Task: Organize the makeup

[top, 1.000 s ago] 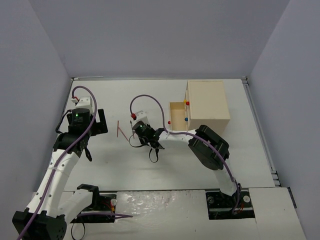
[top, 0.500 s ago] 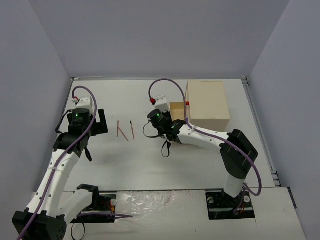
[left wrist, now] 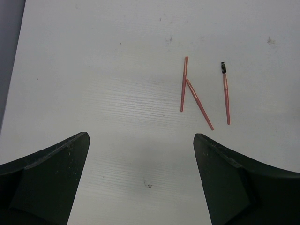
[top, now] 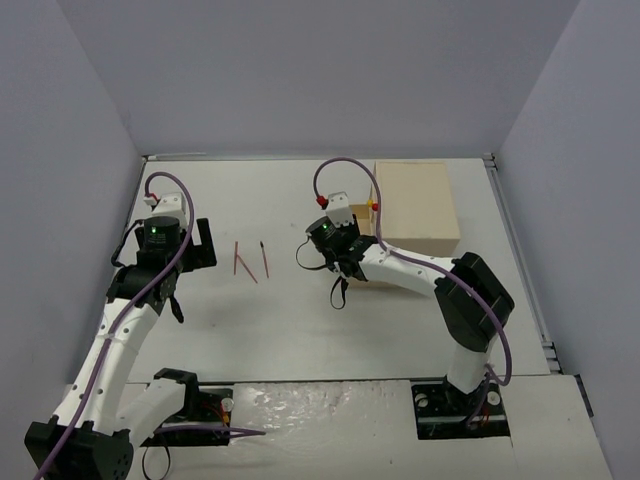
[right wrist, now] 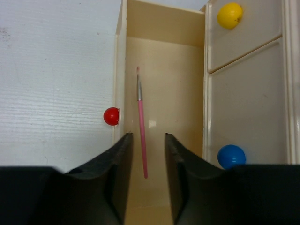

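Two thin pink pencils [left wrist: 186, 86] lie crossed on the table, with a pink spoolie brush [left wrist: 226, 93] just to their right; they also show in the top view [top: 240, 262]. My left gripper [left wrist: 140, 183] is open and empty, hovering just short of them; in the top view it is at the left [top: 203, 243]. My right gripper [right wrist: 148, 154] is over the open drawer [right wrist: 183, 93] of the beige box [top: 415, 200], jaws a little apart. A pink brush [right wrist: 141, 131] lies lengthwise in the drawer between the fingers, touching neither. Other makeup is out of view.
The box front has a yellow knob [right wrist: 229, 15] and a blue knob [right wrist: 231, 156]; the open drawer has a red knob [right wrist: 111, 116] on its front. Grey walls enclose the table on three sides.
My right gripper has moved right from the middle of the table to over the open drawer. The left arm has not moved.
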You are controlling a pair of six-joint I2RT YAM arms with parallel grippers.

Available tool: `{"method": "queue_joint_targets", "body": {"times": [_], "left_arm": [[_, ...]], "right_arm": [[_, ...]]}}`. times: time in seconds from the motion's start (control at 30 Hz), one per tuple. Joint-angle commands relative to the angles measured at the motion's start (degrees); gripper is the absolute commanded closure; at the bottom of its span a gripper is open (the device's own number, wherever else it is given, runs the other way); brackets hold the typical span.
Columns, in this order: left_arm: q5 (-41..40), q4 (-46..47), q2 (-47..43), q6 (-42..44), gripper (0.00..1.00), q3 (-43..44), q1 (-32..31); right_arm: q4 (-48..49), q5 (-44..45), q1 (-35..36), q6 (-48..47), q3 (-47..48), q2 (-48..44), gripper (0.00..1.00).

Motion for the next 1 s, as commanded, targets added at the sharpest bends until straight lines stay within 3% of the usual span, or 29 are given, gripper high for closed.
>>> {"method": "queue_joint_targets", "body": {"times": [0.0, 0.3, 0.67, 0.97], "left_arm": [[0.1, 2.9, 0.2, 0.3, 0.09, 1.2, 0.3], [0.3, 2.8, 0.2, 0.4, 0.09, 1.3, 0.3], [-1.2, 2.8, -0.4, 0.8, 0.05, 1.1, 0.4], [-3.0, 3.2, -1.7, 0.9, 0.03, 0.6, 0.7]], "right_arm": [[1.0, 1.8, -0.1, 0.9, 3.3, -1.2, 0.60], [3.3, -8.0, 3.8, -1.4, 8.9, -1.8, 0.57], [10.7, -22.0, 9.0, 0.4, 22.2, 14.5, 0.57], [14.5, -24.2, 9.2, 0.1, 26.6, 24.0, 0.62]]}}
